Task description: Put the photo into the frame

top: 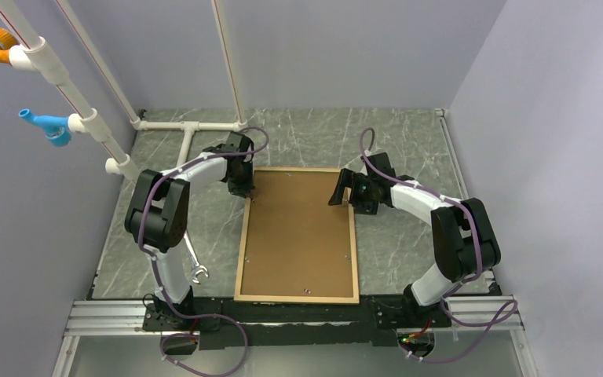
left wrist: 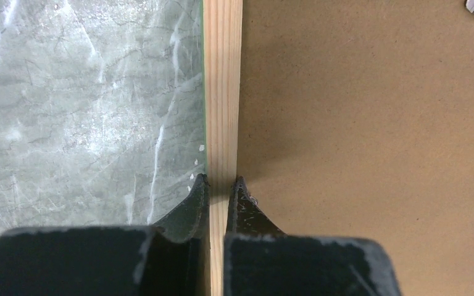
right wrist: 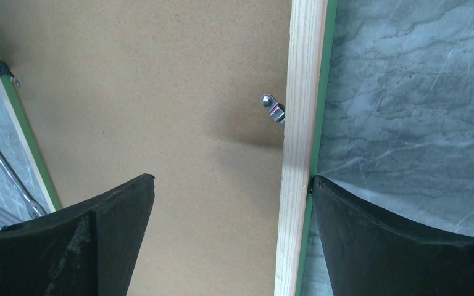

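The frame (top: 297, 298) lies flat on the tabletop (top: 408, 149), tan wood up, with the brown backing board (top: 298, 232) inside it. My left hand (left wrist: 222, 182) is pinched narrow on the frame's left rail near the far corner, a finger on each side. My right hand (right wrist: 233, 179) stands wide, straddling the right rail, one finger over the board and the other just outside the green edge.

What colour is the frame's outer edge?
Green; the frame shows it beside its tan wood face, clearest in the right wrist view.
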